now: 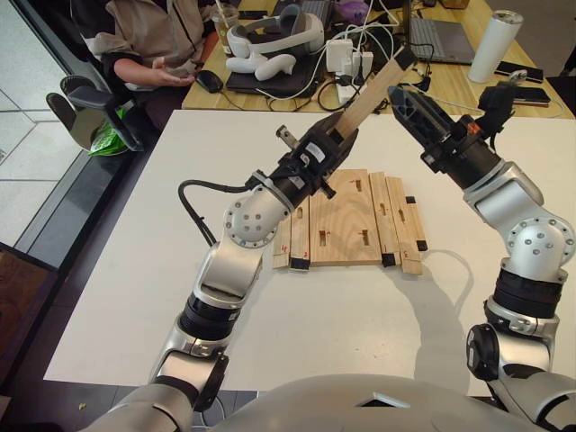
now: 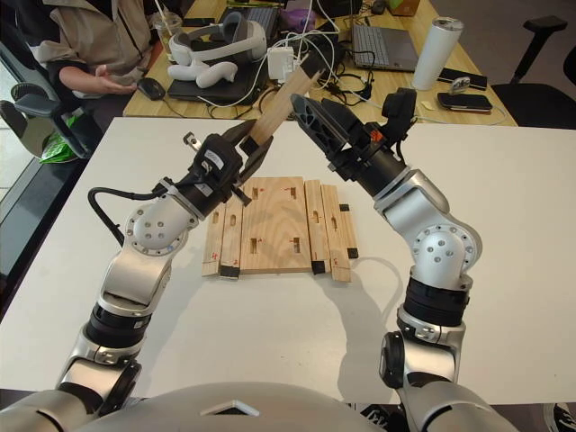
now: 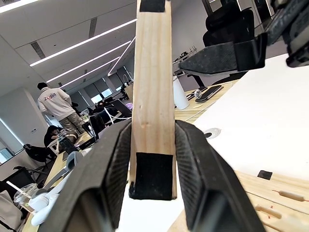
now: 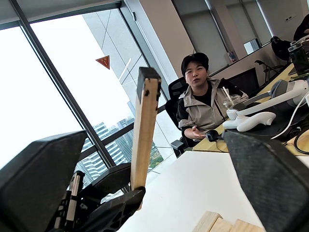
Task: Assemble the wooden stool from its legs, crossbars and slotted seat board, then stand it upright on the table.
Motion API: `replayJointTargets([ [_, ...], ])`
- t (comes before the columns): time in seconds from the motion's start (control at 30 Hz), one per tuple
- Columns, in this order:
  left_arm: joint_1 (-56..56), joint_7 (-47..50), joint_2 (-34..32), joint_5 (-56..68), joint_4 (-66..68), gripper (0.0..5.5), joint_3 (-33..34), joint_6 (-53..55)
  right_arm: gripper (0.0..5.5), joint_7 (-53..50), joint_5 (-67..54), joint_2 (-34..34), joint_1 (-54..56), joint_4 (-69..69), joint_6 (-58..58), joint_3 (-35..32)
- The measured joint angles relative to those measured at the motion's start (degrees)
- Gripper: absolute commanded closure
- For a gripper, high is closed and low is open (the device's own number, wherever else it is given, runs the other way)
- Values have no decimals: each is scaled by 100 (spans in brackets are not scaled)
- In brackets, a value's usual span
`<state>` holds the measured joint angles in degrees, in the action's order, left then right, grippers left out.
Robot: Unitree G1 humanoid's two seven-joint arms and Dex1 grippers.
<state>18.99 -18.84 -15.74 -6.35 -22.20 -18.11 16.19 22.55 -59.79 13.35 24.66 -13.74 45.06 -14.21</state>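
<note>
I'm looking down on the white table (image 1: 135, 270), with the slotted seat board (image 1: 346, 220) lying flat near its middle. Loose wooden bars lie flat along both of its long edges: one set (image 1: 299, 236) on my left, touching the board, and another set (image 1: 398, 223) on my right, some with black-tipped ends.

One stool leg (image 1: 373, 90) is up off the table, tilted so its black-capped upper end leans away and to my right. The left gripper (image 1: 335, 137) has it — in the left wrist view, the two dark fingers (image 3: 113, 164) are closed against the leg's opposite sides near its lower end, where a black patch sits between them. Most of the leg sticks out beyond the fingertips.

The right gripper (image 2: 315, 112) is spread wide with nothing in it. It hangs just beside the leg's upper part — in its wrist view, the leg (image 4: 142, 130) stands in the gap between the two pads (image 4: 38, 179). I can't tell whether either pad touches the wood.
</note>
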Motion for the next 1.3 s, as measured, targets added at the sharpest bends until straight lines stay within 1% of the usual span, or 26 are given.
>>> replayJointTargets([
  [0.27, -184, -73, 17, -168, -149, 420, -165, -1, 191, 188, 0, -2, 87, 96, -82, 156],
  [0.57, -184, -75, -5, -317, -124, 420, -134, -22, 311, 336, 0, 53, 140, 104, -107, 160],
  [0.73, -183, -82, -9, -325, -66, 420, -97, -129, 403, 388, -3, 77, 140, 105, -107, 151],
  [0.93, -180, -130, -9, -327, -16, 420, -54, -193, 491, 438, -1, 89, 140, 108, -119, 140],
  [1.0, -178, -165, -10, -326, -15, 420, -52, -208, 507, 468, 5, 97, 140, 108, -150, 144],
  [1.1, -178, -178, -11, -336, -8, 420, -52, -229, 510, 508, 57, 103, 137, 108, -190, 155],
  [1.13, -178, -181, -11, -362, -6, 392, -53, -241, 510, 521, 65, 102, 129, 110, -212, 160],
  [1.17, -178, -188, -11, -379, 0, 375, -53, -265, 510, 537, 83, 101, 122, 110, -234, 164],
  [1.23, -184, -249, -23, -382, 27, 347, -53, -278, 510, 537, 167, 97, 118, 109, -325, 176],
  [1.27, -195, -293, -25, -364, 29, 342, -52, -278, 510, 540, 195, 96, 110, 109, -337, 186],
  [1.3, -223, -344, -26, -313, 29, 323, -48, -278, 510, 543, 263, 95, 102, 107, -360, 211],
])
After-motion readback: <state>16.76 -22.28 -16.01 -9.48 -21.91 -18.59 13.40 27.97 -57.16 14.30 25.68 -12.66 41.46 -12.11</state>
